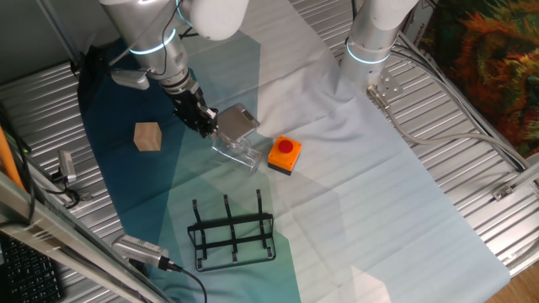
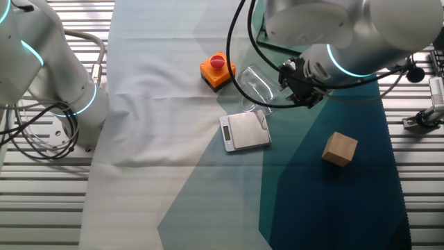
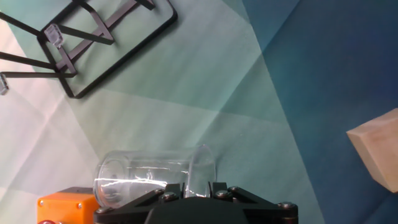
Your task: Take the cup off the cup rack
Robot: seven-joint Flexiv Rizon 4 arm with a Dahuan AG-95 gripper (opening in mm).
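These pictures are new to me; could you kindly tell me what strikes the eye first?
The orange box with a red button stands out mid-table on the pale cloth. Beside it a clear glass cup lies on its side, away from the black wire rack nearer the table edge. A tan wooden cube sits on the dark cloth.

A ribbed metal worktop [image 1: 472, 126] lies under a creased cloth [image 1: 362, 185] of white, pale teal and dark blue panels, with grey cables [image 1: 438, 139] along one edge and a colourful patterned fabric [image 1: 488, 50] beyond the corner.
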